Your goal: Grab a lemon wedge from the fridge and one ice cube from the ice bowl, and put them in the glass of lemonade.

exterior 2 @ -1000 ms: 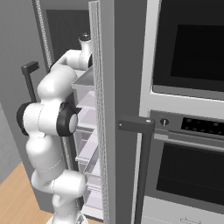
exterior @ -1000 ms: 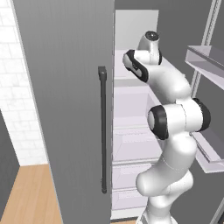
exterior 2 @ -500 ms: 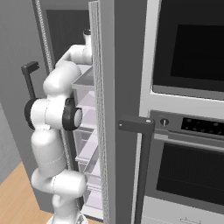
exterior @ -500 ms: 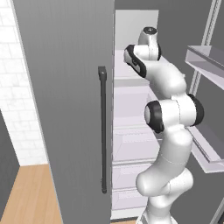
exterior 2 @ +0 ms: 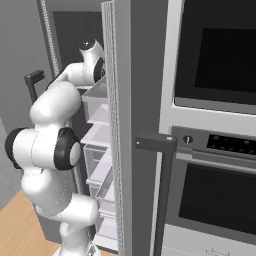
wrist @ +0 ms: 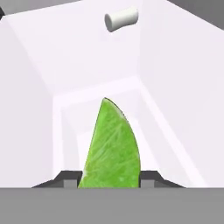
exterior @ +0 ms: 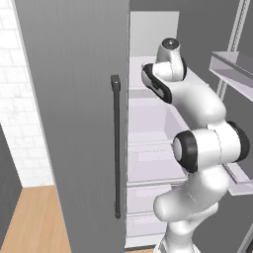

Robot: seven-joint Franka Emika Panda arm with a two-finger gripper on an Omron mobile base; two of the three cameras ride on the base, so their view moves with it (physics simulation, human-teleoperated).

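Observation:
The lemon wedge (wrist: 111, 148), bright yellow-green, stands point-up between the two dark fingertips (wrist: 69, 178) of my gripper (wrist: 109, 179), which is shut on its lower sides. It sits over a white shelf inside the fridge (exterior: 74, 99). In both base views my arm reaches up into the fridge's upper compartment, past the open grey door. The ice cube, the ice bowl and the glass of lemonade are out of view.
A small whitish cylinder (wrist: 121, 19) lies at the back of the shelf. White walls close in on both sides of the wedge. The door's dark bar handle (exterior: 116, 148) and clear door bins (exterior: 232, 69) flank the arm. Black-glass ovens (exterior 2: 220, 65) stand to the right.
The fingers have closed in onto the lemon wedge. The arm's elbow has shifted slightly while the hand stays in the upper fridge compartment.

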